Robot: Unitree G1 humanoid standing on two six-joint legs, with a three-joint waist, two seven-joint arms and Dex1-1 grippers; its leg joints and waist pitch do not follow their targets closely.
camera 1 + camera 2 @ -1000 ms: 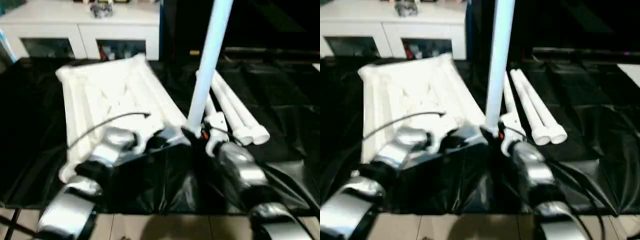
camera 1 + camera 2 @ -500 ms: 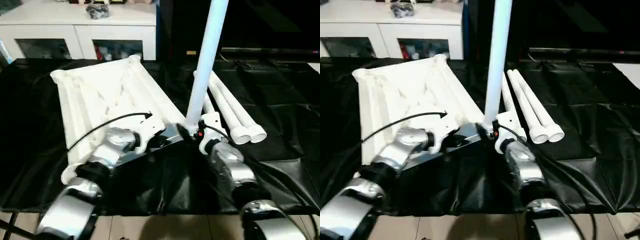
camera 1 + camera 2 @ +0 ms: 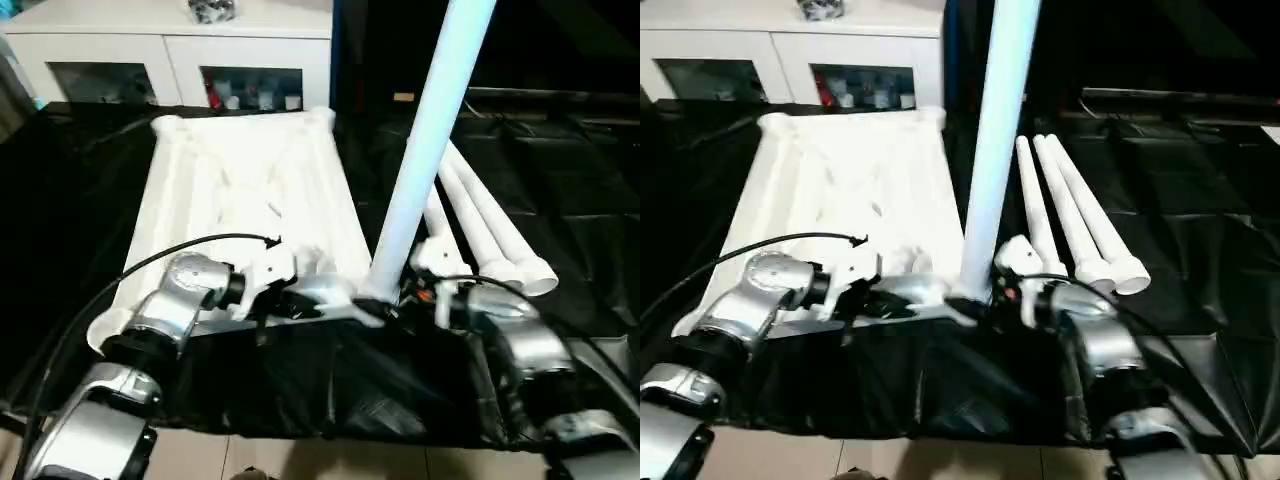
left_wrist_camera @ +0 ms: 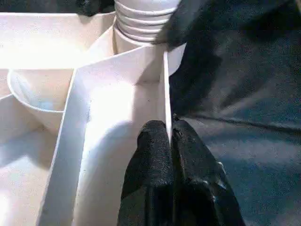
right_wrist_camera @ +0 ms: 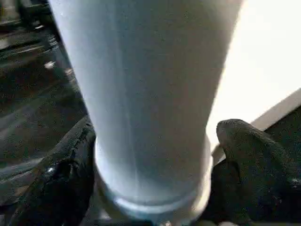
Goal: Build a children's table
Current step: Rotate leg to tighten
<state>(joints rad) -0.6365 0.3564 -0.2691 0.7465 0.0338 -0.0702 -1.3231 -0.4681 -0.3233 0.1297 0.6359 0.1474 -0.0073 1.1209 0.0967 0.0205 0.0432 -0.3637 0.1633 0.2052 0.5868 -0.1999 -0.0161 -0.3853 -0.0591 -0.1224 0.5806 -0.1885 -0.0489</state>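
Looks like a home-style room rigged as a test space — not a workshop. Along the far wall sits a low white cabinet (image 3: 180, 55) with glass doors (image 3: 252, 88), small coloured items crowded behind the panes, and a dark object resting on its top (image 3: 212, 10). The floor is pale tile or plank (image 3: 300, 455), visible at the near edge, with a wrinkled black plastic sheet (image 3: 560, 190) spread over a table above it as the work surface. The background to the right is dark — cannot tell what stands there.

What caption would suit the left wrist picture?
Left pincer shut on the thin rim of the white table top, beside the threaded leg standing in its corner.
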